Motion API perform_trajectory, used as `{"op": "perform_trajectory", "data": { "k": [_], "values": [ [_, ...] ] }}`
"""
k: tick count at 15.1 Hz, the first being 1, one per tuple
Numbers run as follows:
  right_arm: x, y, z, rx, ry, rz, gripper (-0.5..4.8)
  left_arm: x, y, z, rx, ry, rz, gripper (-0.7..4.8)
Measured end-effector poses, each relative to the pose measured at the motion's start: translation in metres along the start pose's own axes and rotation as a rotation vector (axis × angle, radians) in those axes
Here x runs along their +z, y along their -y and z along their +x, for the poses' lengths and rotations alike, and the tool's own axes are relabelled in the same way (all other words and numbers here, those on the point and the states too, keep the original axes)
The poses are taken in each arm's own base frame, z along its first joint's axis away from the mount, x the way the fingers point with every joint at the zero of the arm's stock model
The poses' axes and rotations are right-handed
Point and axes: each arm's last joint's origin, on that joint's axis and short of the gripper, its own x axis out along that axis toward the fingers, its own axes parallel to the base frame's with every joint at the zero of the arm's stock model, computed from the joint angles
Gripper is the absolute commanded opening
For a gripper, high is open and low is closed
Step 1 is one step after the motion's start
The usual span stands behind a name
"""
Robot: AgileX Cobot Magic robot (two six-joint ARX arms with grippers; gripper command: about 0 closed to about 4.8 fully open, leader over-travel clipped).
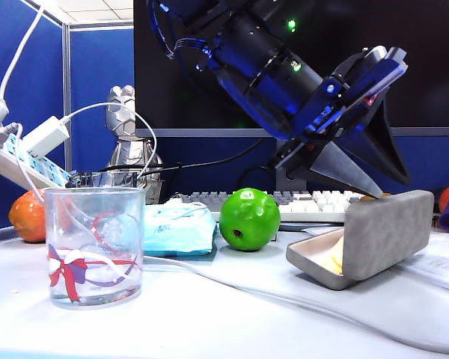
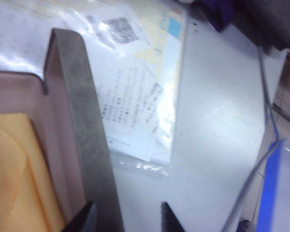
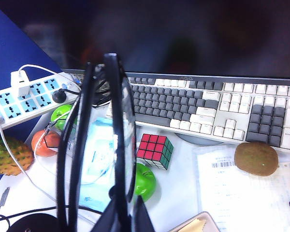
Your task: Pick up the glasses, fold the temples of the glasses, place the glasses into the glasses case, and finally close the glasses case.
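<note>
Looking at this, the left gripper (image 2: pixel 125 220) has its 2 fingers straddling the raised lid edge of the open glasses case (image 2: pixel 82 130), half-spread, not clearly pinching it. The right gripper (image 3: pixel 123 217) is pinched shut on the glasses (image 3: pixel 104 145), folded, long axis standing straight up away from its fingertips. My worry: the left nudges that lid shut before the glasses get in.

Glasses case (image 1: pixel 374 235): grey felt, rounded corners, open, on table just right of green apple. Lid up near vertical; left gripper (image 2: pixel 128 217) has one fingertip each side of lid edge. Pale lining w/ yellow cloth inside.

Glasses (image 3: pixel 104 140): thin black frame, temples (image 3: pixel 67 145) folded in, held upright in right gripper (image 3: pixel 123 220), clamped on them above the table.
</note>
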Motion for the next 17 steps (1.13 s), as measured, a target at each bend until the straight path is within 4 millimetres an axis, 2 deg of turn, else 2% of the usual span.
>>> {"op": "perform_trajectory", "data": {
  "k": [5,12,17],
  "values": [
    [0.0,0.0,0.0,0.0,0.0,0.0,-0.06,0.019,0.003,-0.007,0.039,0.061,0.022,1.83],
    [0.0,0.0,0.0,0.0,0.0,0.0,-0.06,0.013,0.007,0.003,0.144,0.027,0.023,1.83],
    [0.0,0.0,0.0,0.001,0.0,0.0,-0.06,0.01,0.008,0.017,0.112,0.026,0.033,1.83]
  ]
}}
